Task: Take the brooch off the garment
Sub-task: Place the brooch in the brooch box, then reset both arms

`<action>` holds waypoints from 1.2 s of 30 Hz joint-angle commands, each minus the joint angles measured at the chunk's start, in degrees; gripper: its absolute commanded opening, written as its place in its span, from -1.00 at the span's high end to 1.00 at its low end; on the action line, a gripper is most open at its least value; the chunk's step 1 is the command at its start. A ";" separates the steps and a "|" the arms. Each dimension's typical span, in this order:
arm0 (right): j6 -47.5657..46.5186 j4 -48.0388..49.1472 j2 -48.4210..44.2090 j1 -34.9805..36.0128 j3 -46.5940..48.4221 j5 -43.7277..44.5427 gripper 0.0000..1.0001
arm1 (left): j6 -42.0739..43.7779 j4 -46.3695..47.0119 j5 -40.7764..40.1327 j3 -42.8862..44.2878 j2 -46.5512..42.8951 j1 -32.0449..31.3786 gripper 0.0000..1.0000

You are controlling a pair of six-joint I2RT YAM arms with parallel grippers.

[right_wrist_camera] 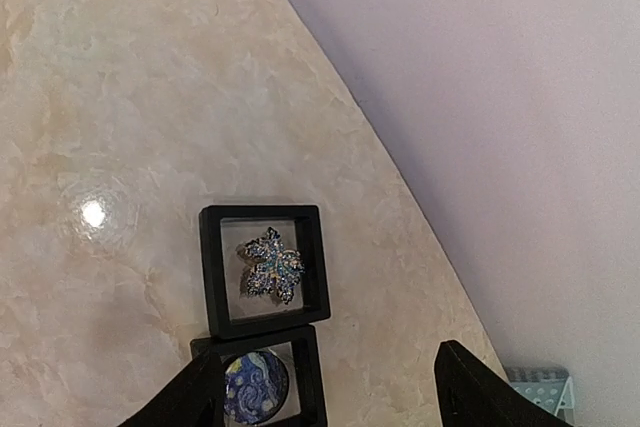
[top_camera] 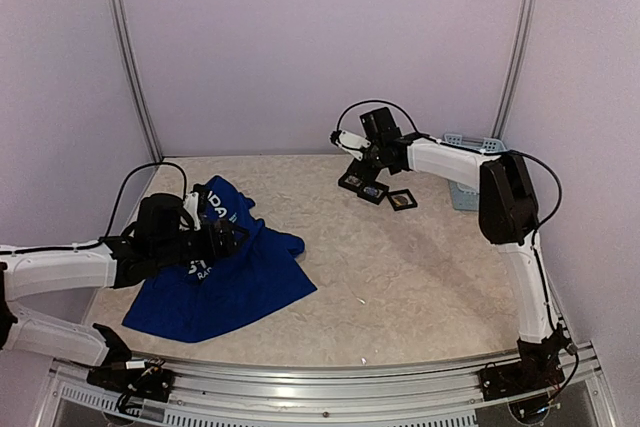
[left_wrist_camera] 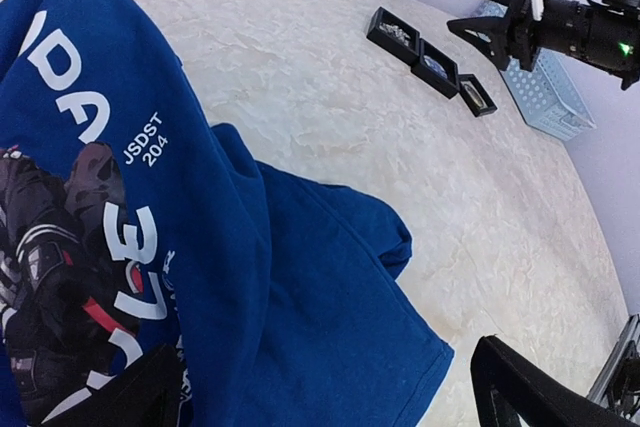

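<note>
- Resting inside a black square frame, the brooch is a sparkling, star-shaped piece in silver and blue. It is off the cloth and well apart from it.
- Touching that frame on its near side is a second frame, which holds a round blue piece with a swirled pattern.
- From above, a row of three frames lies on the far right part of the tabletop.
- The right claw hangs just over these frames. Its fingers are spread and nothing is between them.
- The garment, a royal-blue T-shirt, lies crumpled and folded on the near left part of the tabletop.
- White lettering and a dark graphic show on its upper folds.
- The left claw hovers over the shirt's printed area. Its fingers are spread wide and pinch nothing.
- A pale blue perforated basket sits at the far right edge, beside the frames and behind the right arm.
</note>
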 commanded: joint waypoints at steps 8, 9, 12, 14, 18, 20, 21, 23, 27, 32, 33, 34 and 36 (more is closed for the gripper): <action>17.76 -8.08 -21.03 0.84 -8.42 -2.85 -0.60 | -0.25 -6.81 -2.76 0.00 -11.32 6.52 -0.98; 20.19 -8.94 -22.76 0.73 -9.55 -2.45 -0.60 | 0.29 -7.15 -2.73 -0.07 -12.46 7.85 -0.98; 27.11 -8.53 -29.29 0.37 -16.58 -1.71 -0.63 | 1.74 -8.15 -2.40 -0.27 -15.06 12.73 -0.98; 30.38 -6.56 -34.58 -0.17 -23.17 -0.88 -0.68 | 3.01 -8.67 -0.87 -0.27 -16.27 16.44 -0.98; 34.40 -3.18 -44.42 -2.41 -37.39 2.80 -0.78 | 5.28 -10.68 1.12 -0.59 -18.15 23.99 -0.98; 37.11 -2.41 -49.03 -4.23 -42.54 2.90 -0.80 | 6.18 -10.71 1.92 -1.10 -19.11 27.99 -0.97; 37.95 -2.26 -52.21 -5.19 -44.97 3.26 -0.80 | 6.92 -11.01 2.22 -1.20 -20.01 29.64 -0.98; 38.95 -1.74 -57.12 -7.06 -49.58 3.57 -0.83 | 7.63 -11.90 2.04 -1.34 -21.49 32.34 -0.98; 39.57 0.82 -67.39 -10.89 -60.41 3.46 -0.88 | 8.44 -11.86 1.59 -3.21 -25.08 38.82 -0.97; 38.65 7.30 -79.92 -12.19 -74.85 4.59 -0.90 | 11.48 -10.55 -5.21 -6.96 -29.12 39.32 -0.98; 38.66 8.99 -82.59 -12.23 -77.86 4.88 -0.91 | 11.46 -9.57 -5.95 -8.23 -30.15 39.20 -0.97; 39.28 11.24 -85.28 -12.21 -80.87 5.51 -0.93 | 11.75 -7.70 -6.08 -9.71 -31.76 39.11 -0.98; 39.73 16.35 -89.57 -12.26 -85.21 4.07 -0.96 | 13.09 -4.13 -6.43 -13.43 -34.63 38.61 -0.97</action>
